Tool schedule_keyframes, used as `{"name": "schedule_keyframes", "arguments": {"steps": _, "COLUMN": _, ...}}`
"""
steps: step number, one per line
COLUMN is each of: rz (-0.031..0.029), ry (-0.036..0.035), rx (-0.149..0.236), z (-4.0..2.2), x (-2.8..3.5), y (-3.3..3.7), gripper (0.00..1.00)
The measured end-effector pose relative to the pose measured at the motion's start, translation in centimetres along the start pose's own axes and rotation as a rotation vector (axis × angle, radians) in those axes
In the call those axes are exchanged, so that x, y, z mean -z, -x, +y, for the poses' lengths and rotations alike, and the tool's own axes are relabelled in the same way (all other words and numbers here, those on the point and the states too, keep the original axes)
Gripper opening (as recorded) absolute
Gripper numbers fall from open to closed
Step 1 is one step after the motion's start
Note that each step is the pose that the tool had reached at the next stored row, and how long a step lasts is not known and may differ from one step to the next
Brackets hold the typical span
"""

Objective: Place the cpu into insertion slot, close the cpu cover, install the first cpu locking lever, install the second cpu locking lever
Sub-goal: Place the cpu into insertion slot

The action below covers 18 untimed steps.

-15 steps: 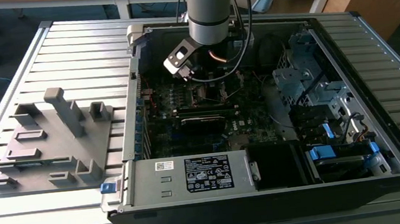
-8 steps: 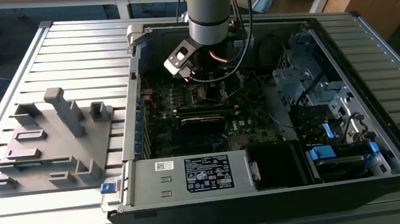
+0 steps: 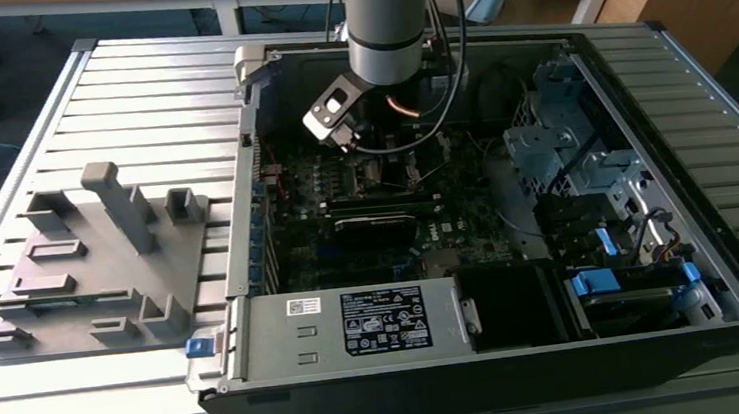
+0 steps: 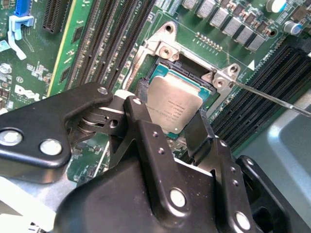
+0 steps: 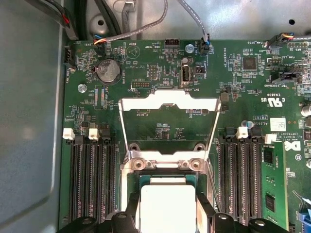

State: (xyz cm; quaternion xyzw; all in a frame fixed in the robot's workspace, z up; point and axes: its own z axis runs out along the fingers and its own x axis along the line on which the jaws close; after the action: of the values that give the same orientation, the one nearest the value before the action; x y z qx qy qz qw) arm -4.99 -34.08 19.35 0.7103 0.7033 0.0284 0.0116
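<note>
Gripping cpu by two opposite edges, gripper has jaws clamped on it, with black fingers tight against each side. Chip is low inside silvery rim of insertion slot; whether fully seated, cannot tell. Hinged cpu cover is swung open away from slot, and green board shows through its cut-out. Thin metal lever runs out from socket corner. Exterior view: arm reaches down into open computer case.

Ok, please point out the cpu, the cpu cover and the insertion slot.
cpu (image 4: 175, 103): second wrist view, middle of its metal top.
cpu cover (image 5: 167, 102): first wrist view, open frame's end bar.
insertion slot (image 5: 167, 175): first wrist view, its exposed edge.
</note>
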Motion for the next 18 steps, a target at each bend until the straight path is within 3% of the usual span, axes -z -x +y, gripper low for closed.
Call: {"name": "schedule_keyframes", "arguments": {"steps": 18, "rz": -0.0001, "ry": 0.0001, "rx": 0.0, "z": -0.02, "x": -0.09, "y": -0.1, "gripper": 0.54}}
